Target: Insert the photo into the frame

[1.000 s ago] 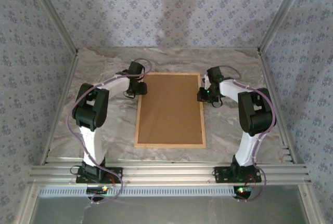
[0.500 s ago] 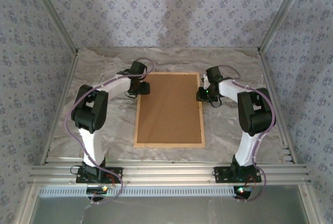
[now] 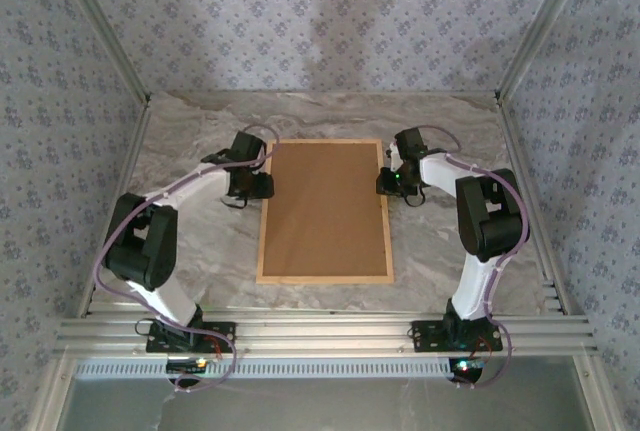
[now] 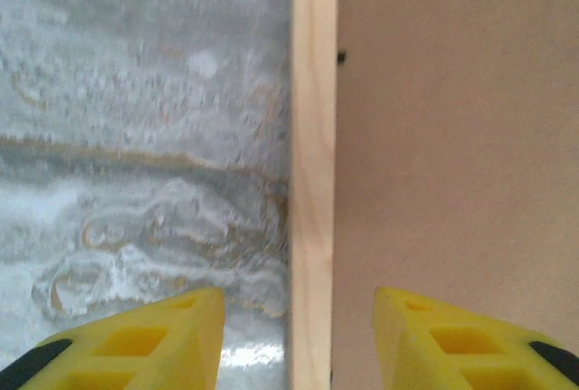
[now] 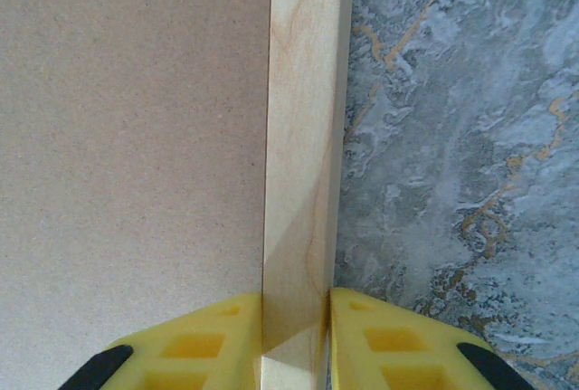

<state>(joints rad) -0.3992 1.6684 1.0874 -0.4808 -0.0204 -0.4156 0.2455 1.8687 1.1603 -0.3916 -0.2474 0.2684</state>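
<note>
Lying face down near the middle of the marbled surface [image 3: 200,121], the frame [image 3: 325,278] showed its brown board [image 3: 325,206] upward, the board filling the space inside the pale wood rails, while two arms flanked its far end.

The right pincer [image 3: 388,183] was clamped on the right-hand rail near the far corner. In the right wrist view its yellow fingers [image 5: 199,340] pressed against both sides of the wood, one on the board side and one on the surface side.

The left pincer [image 3: 258,187] stood apart astride the opposite rail. One of its fingers [image 4: 154,340] hung over the marble and the other over the board, with a gap on each side, and it gripped nothing.

Whether the photo lay beneath the board could not be told from the back, since no print edge peeked out along either rail. Judged from the closed-up back, the loading step looked done or close to it. A small dark mark [image 4: 341,57] at the board's edge was too small to identify.

If the print was inside, what seemed left was to check that the board sat snug, let go of the rail and perhaps turn the frame face up. If not, the board would have to come out again.
</note>
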